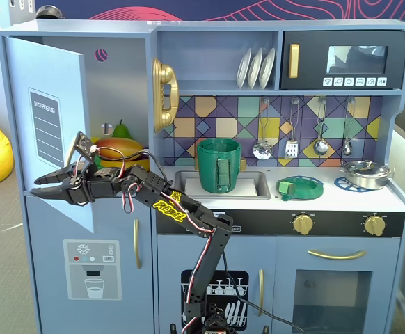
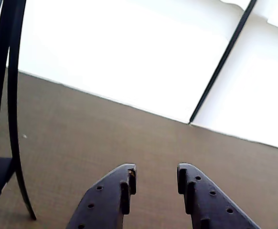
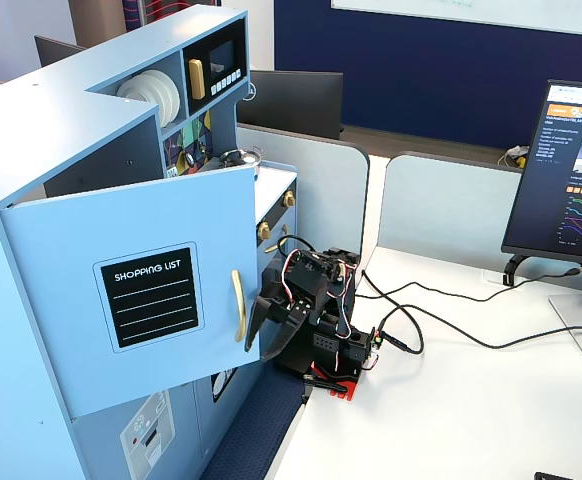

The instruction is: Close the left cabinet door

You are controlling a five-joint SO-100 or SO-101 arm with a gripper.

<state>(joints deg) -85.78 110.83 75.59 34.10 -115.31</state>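
The left cabinet door (image 1: pixel 49 83) stands open, swung out from the light-blue toy kitchen. Its black "SHOPPING LIST" label (image 3: pixel 151 296) and curved gold handle (image 3: pixel 238 305) show in a fixed view. The handle also shows at the door's free edge in the other fixed view (image 1: pixel 78 147). My gripper (image 1: pixel 34 186) reaches left across the lower part of the door's outer face. It sits by the door's free edge below the handle (image 3: pixel 261 335). In the wrist view the gripper (image 2: pixel 154 174) is open and empty, facing brown carpet; the door is out of that view.
A toy mango (image 1: pixel 119 149) and a pear (image 1: pixel 122 130) sit inside the open cabinet. Below is a blue door with a water-dispenser graphic (image 1: pixel 91 268). A gold phone (image 1: pixel 164 94) hangs to the right. Cables (image 3: pixel 441 330) and a monitor (image 3: pixel 571 170) are on the white desk. A black chair leg (image 2: pixel 15 95) stands at the left.
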